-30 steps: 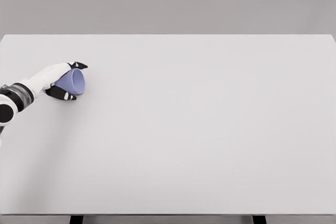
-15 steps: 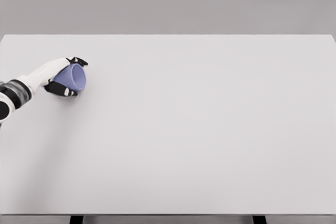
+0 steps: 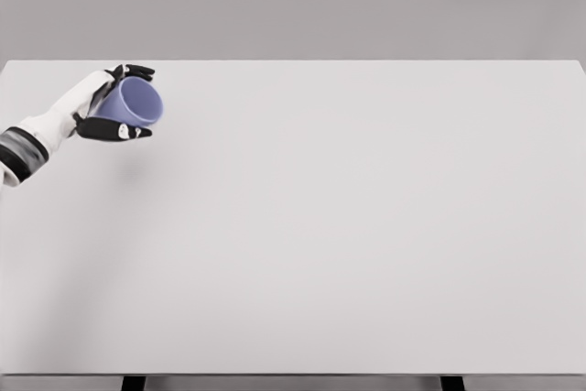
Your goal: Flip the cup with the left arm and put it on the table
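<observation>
Here the cup (image 3: 135, 103) is a small, smooth, periwinkle-blue one, seen at the far left of the scene. It lies tilted on its side with its open mouth facing right and toward the camera, so the paler inside wall shows. The left hand (image 3: 103, 103) grasps it, dark fingers (image 3: 137, 70) wrapped over its top and under its lower side. The pale grey tabletop (image 3: 348, 226) spreads out below and to the right.
</observation>
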You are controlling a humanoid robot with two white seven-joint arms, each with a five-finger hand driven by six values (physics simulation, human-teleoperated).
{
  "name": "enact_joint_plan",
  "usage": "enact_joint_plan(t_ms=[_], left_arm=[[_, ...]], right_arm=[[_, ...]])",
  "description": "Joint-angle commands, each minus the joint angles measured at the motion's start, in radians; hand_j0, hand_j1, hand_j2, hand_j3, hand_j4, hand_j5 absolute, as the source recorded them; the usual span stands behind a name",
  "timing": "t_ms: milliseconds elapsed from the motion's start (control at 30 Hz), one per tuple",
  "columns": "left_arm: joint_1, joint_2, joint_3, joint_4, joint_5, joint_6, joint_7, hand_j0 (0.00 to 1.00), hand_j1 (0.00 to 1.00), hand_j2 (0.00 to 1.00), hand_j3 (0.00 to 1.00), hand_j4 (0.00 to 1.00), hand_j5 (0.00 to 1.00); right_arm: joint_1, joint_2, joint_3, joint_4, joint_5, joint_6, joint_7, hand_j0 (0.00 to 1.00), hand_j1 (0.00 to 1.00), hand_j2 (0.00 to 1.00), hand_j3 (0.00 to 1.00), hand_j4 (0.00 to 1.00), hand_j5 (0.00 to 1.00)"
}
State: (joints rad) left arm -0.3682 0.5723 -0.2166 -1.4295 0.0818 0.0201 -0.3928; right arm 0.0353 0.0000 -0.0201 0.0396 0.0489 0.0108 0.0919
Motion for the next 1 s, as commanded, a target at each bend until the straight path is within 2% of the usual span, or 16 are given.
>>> enact_joint_plan(t_ms=[0,100,267,333,967], left_arm=[[0.000,-0.028,0.026,0.003,0.065,0.000,0.002,0.80,0.80,0.80,0.80,0.80,0.80],[0.003,-0.041,0.043,0.009,0.133,0.000,0.000,0.80,0.80,0.80,0.80,0.80,0.80],[0.018,-0.098,0.091,0.011,0.161,0.001,0.000,0.81,0.81,0.81,0.81,0.81,0.81],[0.025,-0.104,0.094,0.011,0.203,0.001,0.000,0.82,0.82,0.82,0.82,0.82,0.82],[0.057,-0.157,0.105,0.057,0.207,0.006,0.000,0.85,0.85,0.85,0.85,0.85,0.85]], right_arm=[[0.000,0.000,0.000,0.000,0.000,0.000,0.000,1.00,1.00,1.00,1.00,1.00,1.00],[0.000,0.000,0.000,0.000,0.000,0.000,0.000,1.00,1.00,1.00,1.00,1.00,1.00],[0.000,0.000,0.000,0.000,0.000,0.000,0.000,1.00,1.00,1.00,1.00,1.00,1.00],[0.000,0.000,0.000,0.000,0.000,0.000,0.000,1.00,1.00,1.00,1.00,1.00,1.00],[0.000,0.000,0.000,0.000,0.000,0.000,0.000,1.00,1.00,1.00,1.00,1.00,1.00]])
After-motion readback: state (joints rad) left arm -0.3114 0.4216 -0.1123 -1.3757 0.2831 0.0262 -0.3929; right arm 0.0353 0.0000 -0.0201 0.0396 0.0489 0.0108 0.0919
